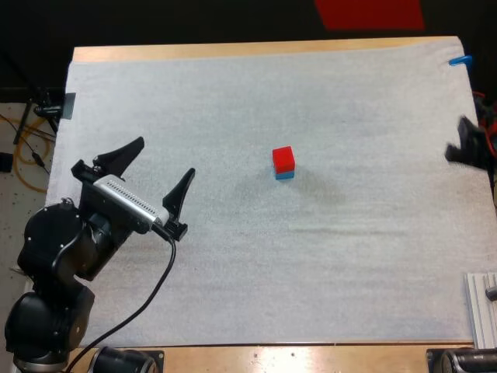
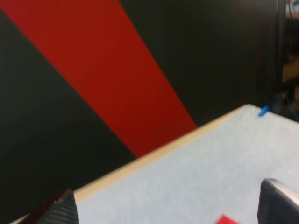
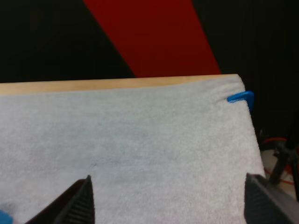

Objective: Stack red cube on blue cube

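I judge the stacking done: the small red cube [image 1: 283, 158] sits squarely on the small blue cube [image 1: 285, 176] near the middle of the white fabric mat [image 1: 233, 272], well apart from every edge. My left gripper [image 1: 165, 157] hangs over the mat's left side, fingers spread and empty. My right gripper [image 3: 167, 179] is at the mat's right edge, fingers likewise apart. The next move, I think, is parking both arms, and there is open mat all around the stack.

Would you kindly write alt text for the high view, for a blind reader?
A red cube sits on a blue cube in the middle of a white mat. The open left gripper and the right gripper stand clear at either side.
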Controlling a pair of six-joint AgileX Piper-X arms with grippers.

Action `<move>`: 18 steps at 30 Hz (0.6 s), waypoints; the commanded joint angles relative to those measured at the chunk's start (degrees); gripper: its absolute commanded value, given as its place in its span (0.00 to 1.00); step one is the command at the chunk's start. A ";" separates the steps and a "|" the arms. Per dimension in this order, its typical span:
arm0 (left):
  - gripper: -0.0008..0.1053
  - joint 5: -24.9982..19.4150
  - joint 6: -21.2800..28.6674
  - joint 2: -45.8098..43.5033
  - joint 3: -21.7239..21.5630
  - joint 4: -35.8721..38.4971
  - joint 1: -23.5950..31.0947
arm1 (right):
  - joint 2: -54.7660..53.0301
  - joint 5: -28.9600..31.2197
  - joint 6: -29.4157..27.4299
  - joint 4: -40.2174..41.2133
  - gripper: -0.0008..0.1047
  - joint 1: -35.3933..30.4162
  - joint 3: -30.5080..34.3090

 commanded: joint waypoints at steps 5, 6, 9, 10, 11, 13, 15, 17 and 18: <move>0.72 -1.13 -0.72 -2.14 -0.34 5.82 0.02 | -11.01 -0.97 -2.24 4.09 0.62 -0.20 5.05; 0.72 -1.55 -0.72 -3.51 -0.34 6.63 0.02 | -13.21 -0.97 -2.55 5.69 0.62 -0.20 5.57; 0.72 -5.31 -0.72 -7.77 -0.34 6.69 0.02 | -18.89 -0.97 -5.25 9.99 0.62 -0.20 6.22; 0.72 -6.26 -0.72 -8.74 -0.34 6.69 0.02 | -19.96 -0.97 -5.62 10.47 0.62 -0.20 6.21; 0.72 -6.69 -0.72 -10.56 -0.34 7.11 0.02 | -22.34 -0.72 -5.89 11.62 0.62 -0.20 6.21; 0.72 -5.70 -0.72 -14.10 -0.34 9.81 0.02 | -25.83 -0.71 -5.89 13.28 0.62 -0.20 6.21; 0.72 -5.15 -0.85 -19.51 -0.39 16.06 0.02 | -30.19 -0.83 -5.79 15.51 0.62 -0.20 6.21; 0.72 -5.13 -0.85 -23.40 -0.39 20.29 0.02 | -33.26 -0.83 -5.79 17.32 0.62 -0.20 6.21; 0.72 -4.84 -0.71 -26.02 -0.39 23.05 0.02 | -35.44 -0.83 -5.98 18.80 0.62 -0.20 6.21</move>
